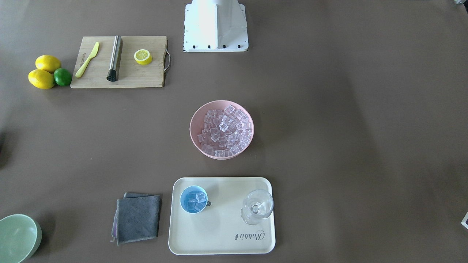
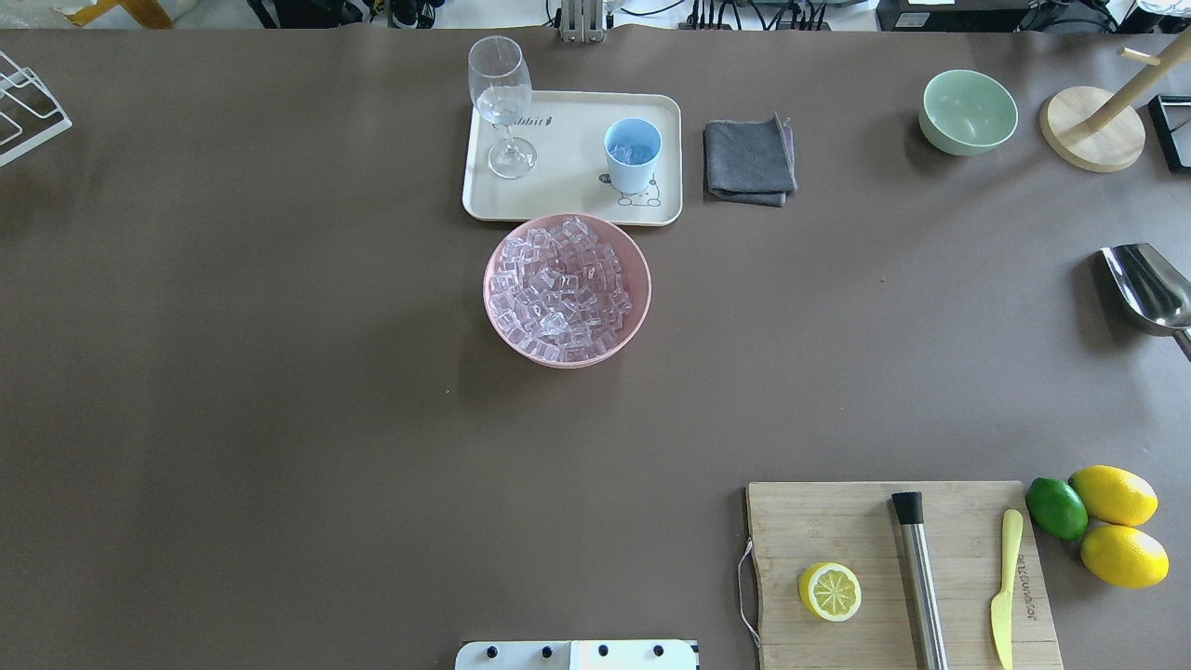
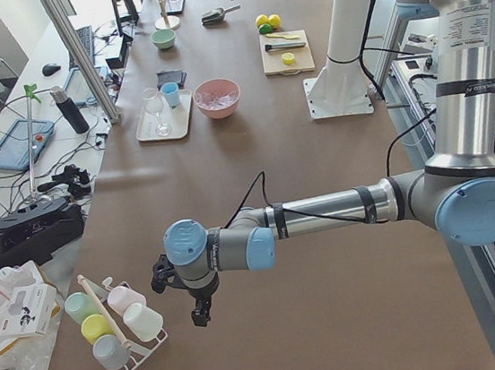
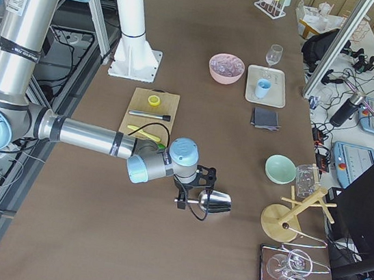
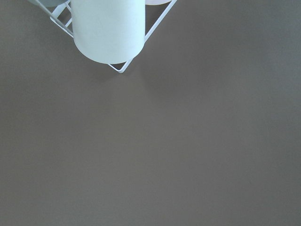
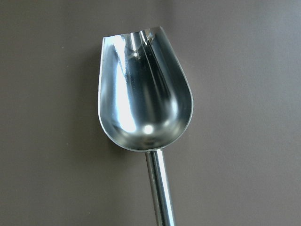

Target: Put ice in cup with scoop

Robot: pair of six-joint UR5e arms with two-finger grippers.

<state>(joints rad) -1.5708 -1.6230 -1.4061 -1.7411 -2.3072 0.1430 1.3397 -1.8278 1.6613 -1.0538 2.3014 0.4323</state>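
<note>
The steel scoop point(image 2: 1149, 288) is at the table's right edge, its trough empty in the right wrist view point(image 6: 143, 94). My right gripper point(image 4: 181, 198) is at its handle. It is open. The light blue cup point(image 1: 193, 199) stands on the cream tray point(image 1: 223, 233) with a few ice cubes in it. Many ice cubes point(image 1: 223, 129) fill the pink bowl point(image 1: 195, 140) at mid-table. My left gripper point(image 3: 198, 315) hangs over the far left end of the table. It is open, too.
A stemmed glass point(image 1: 257, 206) shares the tray. A grey cloth point(image 1: 138, 218) and a pale green bowl point(image 1: 16, 237) lie beside it. A cutting board point(image 1: 146, 75) holds a steel cylinder, a knife and a lemon half. A wire rack of cups point(image 5: 108, 28) sits under the left wrist.
</note>
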